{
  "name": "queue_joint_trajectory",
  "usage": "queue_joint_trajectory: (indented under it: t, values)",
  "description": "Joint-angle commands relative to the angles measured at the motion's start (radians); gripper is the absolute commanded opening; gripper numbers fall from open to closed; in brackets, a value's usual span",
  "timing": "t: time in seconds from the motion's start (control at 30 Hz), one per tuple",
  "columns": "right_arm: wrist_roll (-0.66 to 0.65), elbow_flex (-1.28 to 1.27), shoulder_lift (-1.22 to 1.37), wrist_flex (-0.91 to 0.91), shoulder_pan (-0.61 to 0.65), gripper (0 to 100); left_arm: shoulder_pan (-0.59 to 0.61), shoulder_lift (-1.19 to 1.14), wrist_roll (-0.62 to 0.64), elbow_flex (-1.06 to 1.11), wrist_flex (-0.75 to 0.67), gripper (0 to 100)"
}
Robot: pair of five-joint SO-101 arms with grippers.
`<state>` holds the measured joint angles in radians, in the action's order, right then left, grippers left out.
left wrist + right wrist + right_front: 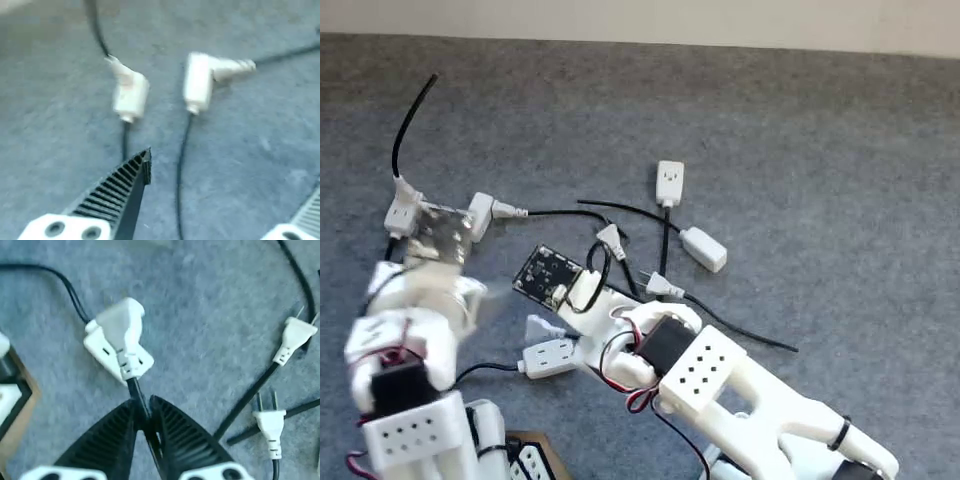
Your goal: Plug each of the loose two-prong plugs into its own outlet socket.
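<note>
Surface: one grey carpeted table top (pixel 820 120). Arms: two, white-bodied, each with black ribbed fingers. Right gripper (pixel 142 407): fully closed on one black cord (pixel 136 390), pinched just behind a held white two-prong plug (pixel 120 322). This plug is positioned over the slotted face of a white oblong outlet socket (pixel 107 357); whether the prongs are seated cannot be told. Loose white plugs, two counted: a first loose plug (pixel 296 334) and a second loose plug (pixel 270 422). They lie near each other on the carpet with prongs bare, each on its own black lead and apart from every socket. Unoccupied sockets, two counted in the high view: a square-faced white socket (pixel 670 180) and a rounded white socket (pixel 703 248), near each other beyond the loose plugs. Left gripper (pixel 232 175): spread wide, nothing held, hanging above two further items, a small white connector (pixel 130 95) and a larger white connector (pixel 198 82). These lie just beside each other without touching, both too blurred to be classed.
</note>
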<state>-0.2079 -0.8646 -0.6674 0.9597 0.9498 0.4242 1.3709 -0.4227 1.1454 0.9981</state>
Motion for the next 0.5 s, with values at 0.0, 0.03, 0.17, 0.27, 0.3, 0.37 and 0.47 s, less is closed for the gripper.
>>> queue_joint_trajectory:
  t: [0.0,0.03,0.17,0.27,0.3,0.37,0.47]
  values:
    - [-0.049,0.088,-0.024,0.091,-0.002,0.6,0.079,-0.288,-0.008,-0.329,0.074,44]
    - [-0.054,0.107,-0.024,0.105,-0.002,0.6,0.094,-0.384,-0.008,-0.4,0.091,44]
    - [-0.072,0.16,-0.024,0.17,-0.004,0.6,0.179,-0.765,-0.008,-0.714,0.157,44]
    - [-0.1,0.162,-0.031,0.222,-0.053,0.6,0.257,-1.053,-0.005,-0.995,0.255,44]
    - [-0.104,0.162,-0.03,0.231,-0.091,0.6,0.283,-1.145,-0.008,-1.098,0.304,44]
    - [-0.133,0.131,-0.024,0.234,-0.194,0.6,0.337,-1.319,-0.009,-1.296,0.388,44]
    - [-0.187,0.062,-0.024,0.213,-0.298,0.6,0.384,-1.554,-0.009,-1.578,0.489,44]
